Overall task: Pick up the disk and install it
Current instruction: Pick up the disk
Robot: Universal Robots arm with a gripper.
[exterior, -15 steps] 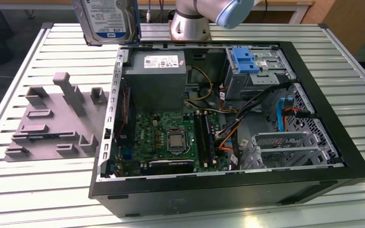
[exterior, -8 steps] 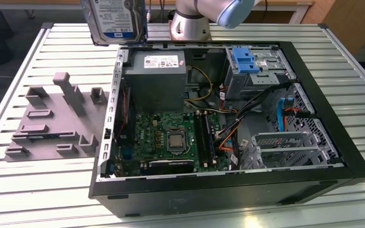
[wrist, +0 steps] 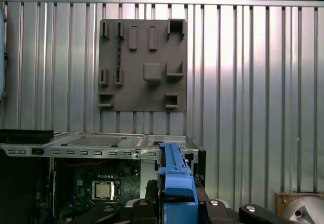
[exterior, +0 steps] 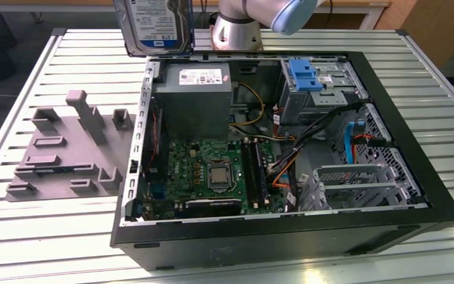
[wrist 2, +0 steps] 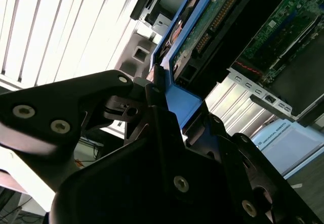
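Observation:
The disk (exterior: 156, 23) hangs upright in the air above the far edge of the open computer case (exterior: 440, 201), label facing the exterior camera, with a blue rail along its lower edge. In the second wrist view my gripper (wrist 2: 162, 95) is shut on the disk's blue side rail (wrist 2: 185, 102), and the drive's green circuit board (wrist 2: 215, 19) faces that camera. In the first wrist view the blue rail (wrist: 177, 178) sits clamped between the black fingers (wrist: 144, 206), to the right of the case's motherboard (wrist: 101, 186).
A grey fixture plate (exterior: 65, 148) with raised blocks lies on the slatted table at the exterior view's left. Inside the case are a grey power supply box (exterior: 191, 94), a blue bracket (exterior: 302, 74) in the drive bay, and a metal drive cage (exterior: 353, 183). The arm's base (exterior: 239, 29) stands behind the case.

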